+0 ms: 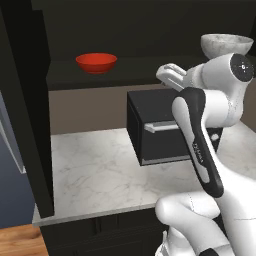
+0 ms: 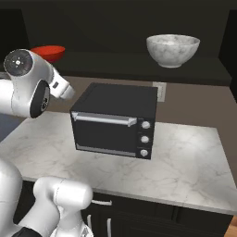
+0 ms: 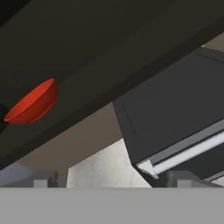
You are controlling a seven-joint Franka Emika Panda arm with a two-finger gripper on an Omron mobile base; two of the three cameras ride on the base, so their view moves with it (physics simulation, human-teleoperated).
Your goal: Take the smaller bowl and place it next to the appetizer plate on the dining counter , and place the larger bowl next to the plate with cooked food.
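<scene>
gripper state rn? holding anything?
Gripper: open, jaws wide apart, holding nothing. The red bowl sits on the dark shelf, untouched.

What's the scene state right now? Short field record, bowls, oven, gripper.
smaller bowl: red, upright on the dark shelf, left end, untouched
larger bowl: marbled, upright on the same shelf, right end
oven: black, door shut, on the marble worktop below the shelf
gripper: open, holding nothing, apart from both bowls
hand view: red bowl upper left, oven top on the right
</scene>
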